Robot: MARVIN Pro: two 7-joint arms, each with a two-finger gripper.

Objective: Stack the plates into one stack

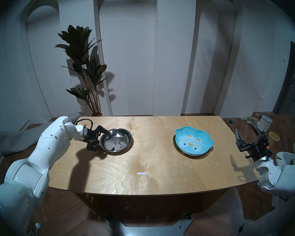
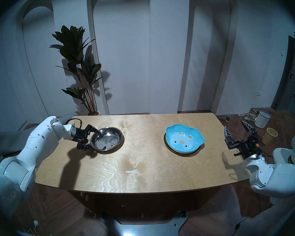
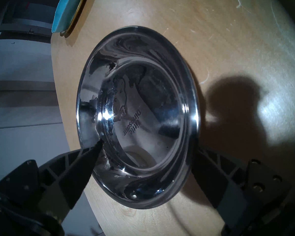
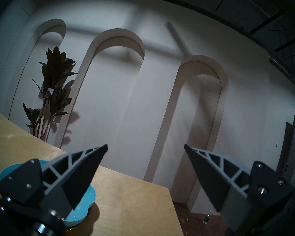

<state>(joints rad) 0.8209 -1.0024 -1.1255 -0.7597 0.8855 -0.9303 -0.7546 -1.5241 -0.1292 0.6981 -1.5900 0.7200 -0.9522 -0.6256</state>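
- The left gripper [image 1: 103, 142] is seen spread wide and grasping nothing, its two fingers set astride the left rim of the steel dish [image 1: 116, 139] at the left of the table [image 1: 153, 162].
- In the left wrist view one fingertip [image 3: 99, 143] is placed over the dish's inner wall, while the other finger [image 3: 211, 171] is lowered outside the rim; whether either is touching the metal cannot be told.
- The steel dish is round, so no long axis is offered; the rim's near-left arc is judged to be the part on which the coming closure turns.
- Well apart, toward the right of the table, the blue chick-face dish [image 1: 193, 142] is seen resting in the gold plate [image 1: 196, 156], of which only a thin edge is shown.
- The steel dish is therefore judged to be the last piece to be carried rightward onto that pair.
- At the far right, beyond the table edge, the right gripper [image 1: 247, 132] is held spread and empty, pointed away toward the wall.
- The left arm is plainly nearer to the steel dish, and the right arm nearer to the blue dish.
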